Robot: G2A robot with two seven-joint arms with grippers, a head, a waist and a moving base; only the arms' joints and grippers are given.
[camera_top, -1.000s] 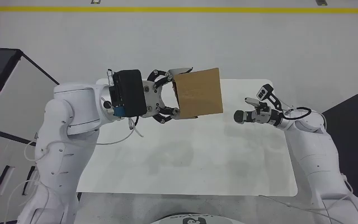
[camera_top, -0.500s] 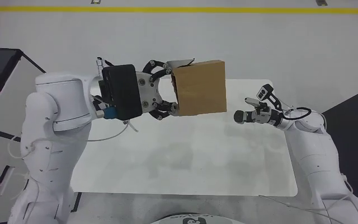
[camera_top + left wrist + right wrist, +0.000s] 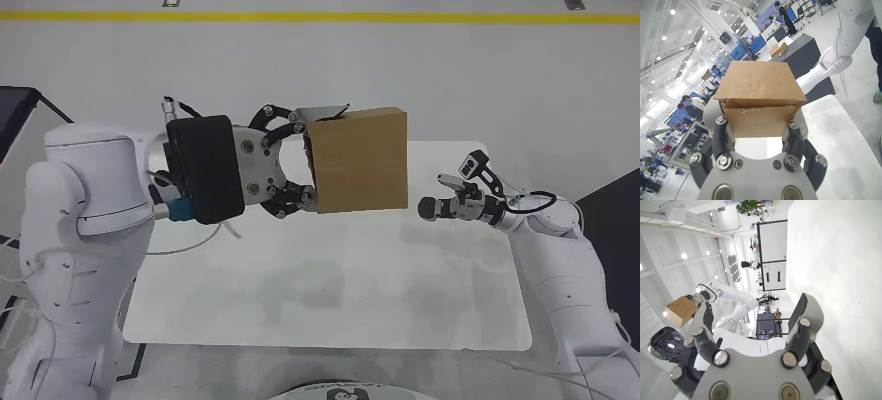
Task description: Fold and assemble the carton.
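Fingers [image 3: 710,113] of the left gripper [image 3: 761,121] clamp the brown cardboard carton [image 3: 757,89] by its ragged open edge, seen from its wrist. From above, it hangs over the white table's [image 3: 330,290] far side. Apart from it, the right gripper [image 3: 755,304] gapes empty.

Top camera looks down on table [image 3: 330,300]; wrist cameras sit behind fingers [image 3: 811,311]; all share carton [image 3: 358,160]

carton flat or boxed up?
Boxed up: the carton shows three square-cornered faces, held by the left gripper.
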